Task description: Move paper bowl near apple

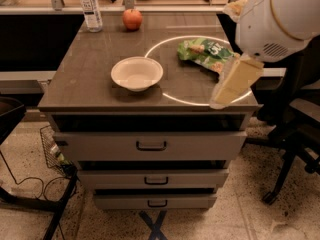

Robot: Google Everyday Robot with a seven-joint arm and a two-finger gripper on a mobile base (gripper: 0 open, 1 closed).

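The off-white paper bowl (136,73) sits upright on the dark cabinet top (85,84), left of centre and near the front. The red apple (132,19) stands at the back edge, straight behind the bowl and well apart from it. My gripper (227,90) hangs from the big white arm joint (277,19) at the right. It points down and to the left over the top's front right corner. It is to the right of the bowl, about a bowl's width away, and holds nothing that I can see.
A clear bottle with a white label (90,6) stands at the back left, next to the apple. A green snack bag (205,52) lies right of the bowl, partly behind my gripper. Drawers (150,145) are below, a black chair (295,134) is to the right, and a wire basket (52,151) is to the left.
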